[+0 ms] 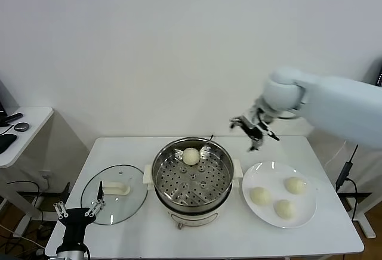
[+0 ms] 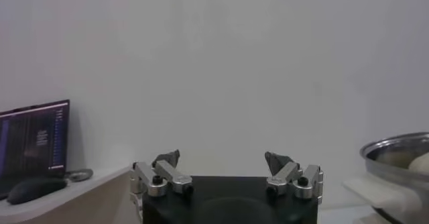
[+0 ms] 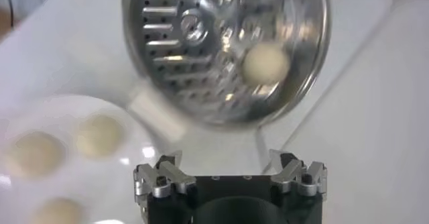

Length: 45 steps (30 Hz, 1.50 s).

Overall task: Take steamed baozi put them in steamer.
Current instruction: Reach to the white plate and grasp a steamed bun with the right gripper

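Steamer open on top, glass lid set aside left, plate unobstructed from above

White table: bore all items listed.
Steamer: stood at the table's centre, perforated tray exposed; one baozi lay on the tray at its far edge.
White plate: sat just beside the steamer on the right, carrying three steamed baozi, apart from one another.
Glass lid: lay flat to the steamer's left, white handle up.
Right gripper: hung in the air behind the plate and steamer, fingers spread, empty.
Left gripper: raised at the table's near left corner, fingers apart, holding nothing.
Side desk: stood far left.
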{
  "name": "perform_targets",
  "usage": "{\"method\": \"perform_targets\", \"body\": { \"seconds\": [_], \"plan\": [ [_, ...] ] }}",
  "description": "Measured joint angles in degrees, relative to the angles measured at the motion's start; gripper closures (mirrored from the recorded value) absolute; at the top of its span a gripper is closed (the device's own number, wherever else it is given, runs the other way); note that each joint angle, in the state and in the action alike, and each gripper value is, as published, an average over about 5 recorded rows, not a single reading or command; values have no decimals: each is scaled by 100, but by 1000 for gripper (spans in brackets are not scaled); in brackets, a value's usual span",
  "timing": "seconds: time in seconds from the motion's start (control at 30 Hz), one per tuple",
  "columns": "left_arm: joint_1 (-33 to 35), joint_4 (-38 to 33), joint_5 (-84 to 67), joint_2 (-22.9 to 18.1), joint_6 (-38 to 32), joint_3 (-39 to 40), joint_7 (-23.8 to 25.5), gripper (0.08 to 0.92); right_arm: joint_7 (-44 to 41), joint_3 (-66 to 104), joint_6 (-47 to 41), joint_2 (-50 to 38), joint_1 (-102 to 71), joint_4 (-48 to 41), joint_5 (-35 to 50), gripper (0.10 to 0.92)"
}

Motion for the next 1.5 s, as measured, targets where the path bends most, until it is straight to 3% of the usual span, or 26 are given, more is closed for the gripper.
{"method": "perform_targets", "body": {
  "seconds": [0.37, 0.77, 1.33, 1.5],
  "plan": [
    [26, 40, 31, -21, 23, -108, 5, 177, -210, 796, -946, -735, -1439, 30, -116, 203],
    [81, 31, 74, -71, -12, -169, 2, 177, -237, 1604, -698, -761, -2759, -399, -752, 203],
    [97, 45, 93, -122, -66, -241, -16, 177, -7, 2174, -337, -86, -3720, -1111, -1296, 204],
    [82, 56, 94, -126, -73, -247, -17, 177, 10, 2233, -311, 74, -3851, -1228, -1391, 258]
  ]
}}
